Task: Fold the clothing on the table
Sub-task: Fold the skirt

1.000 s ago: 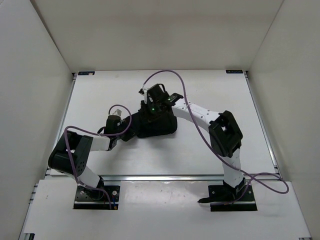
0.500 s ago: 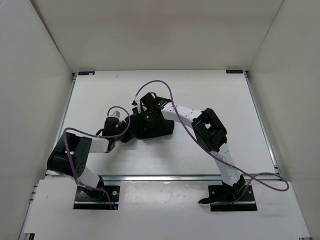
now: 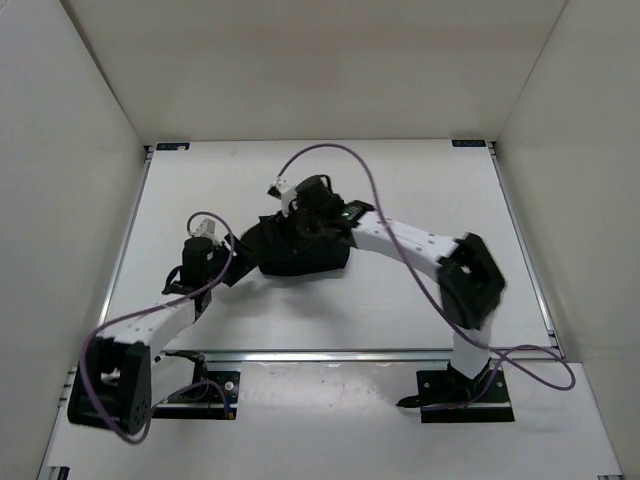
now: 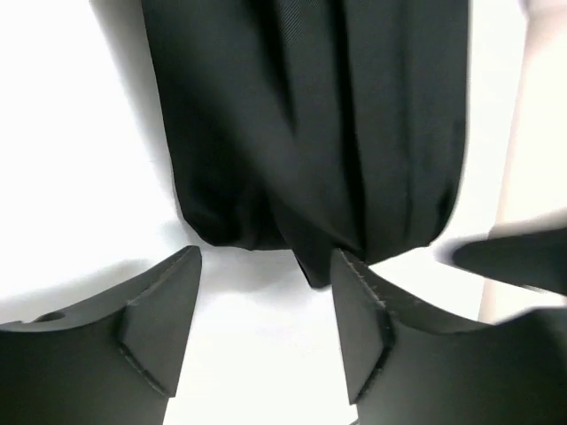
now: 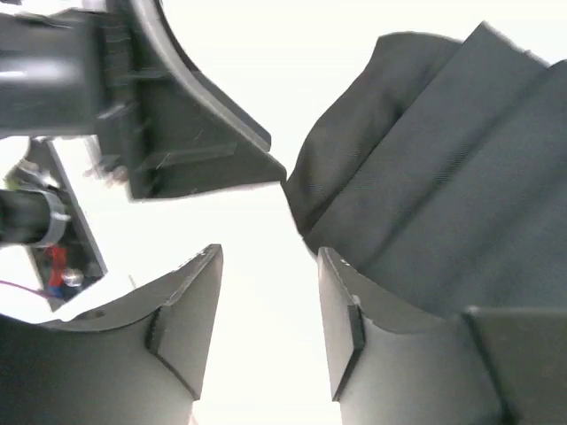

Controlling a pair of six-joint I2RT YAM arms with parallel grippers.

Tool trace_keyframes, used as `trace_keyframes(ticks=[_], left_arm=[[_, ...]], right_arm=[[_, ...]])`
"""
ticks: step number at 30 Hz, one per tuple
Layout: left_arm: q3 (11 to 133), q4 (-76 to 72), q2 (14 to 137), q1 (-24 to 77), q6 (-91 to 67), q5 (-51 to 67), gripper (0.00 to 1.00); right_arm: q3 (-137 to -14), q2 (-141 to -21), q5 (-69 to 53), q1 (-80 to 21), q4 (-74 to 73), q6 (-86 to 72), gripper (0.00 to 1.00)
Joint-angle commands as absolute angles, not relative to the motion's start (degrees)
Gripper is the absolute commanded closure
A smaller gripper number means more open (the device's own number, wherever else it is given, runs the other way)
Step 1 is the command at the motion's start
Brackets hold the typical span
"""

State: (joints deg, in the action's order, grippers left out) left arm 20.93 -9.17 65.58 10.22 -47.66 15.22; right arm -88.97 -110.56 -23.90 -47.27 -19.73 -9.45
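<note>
Clothing: black pleated garment (image 3: 300,252), bunched into a compact heap.
Place: on the table (image 3: 430,180), near its middle, a little left of centre.
Left gripper (image 4: 266,297): at the heap's left side; jaws spread wide with only bare table between them, and the fingertips are right at the cloth's rounded edge.
Right gripper (image 5: 270,283): over the heap's far part; jaws parted, gripping nothing, with cloth lying just beside one finger.

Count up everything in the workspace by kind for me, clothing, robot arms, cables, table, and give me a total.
Black pleated garment: 1
Robot arms: 2
Purple cables: 2
White table: 1
Total: 6
</note>
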Motion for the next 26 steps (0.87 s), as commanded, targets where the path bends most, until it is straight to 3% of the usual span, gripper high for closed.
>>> trace_keyframes(ticks=[1, 3, 5, 14, 26], left_arm=[[19.8, -0.4, 56.4, 7.4, -47.5, 14.5, 0.26], [20.5, 4.1, 51.1, 5.5, -46.9, 15.5, 0.19], [22.3, 7.4, 48.9, 5.5, -45.0, 17.0, 0.01], [29.6, 18.3, 54.2, 8.0, -35.2, 31.4, 0.01], [34.6, 22.2, 50.4, 11.9, -31.2, 23.6, 0.02]], right_arm=[[-78.9, -91.4, -17.9, -45.7, -0.4, -11.2, 0.55], [-70.4, -84.0, -15.0, -42.8, 4.6, -12.6, 0.52], [-66.6, -76.1, -13.3, -40.2, 4.8, -13.0, 0.5], [-46.8, -52.0, -14.9, -24.7, -1.8, -16.4, 0.43], [-32.1, -41.0, -19.7, -14.9, -2.4, -15.9, 0.39]])
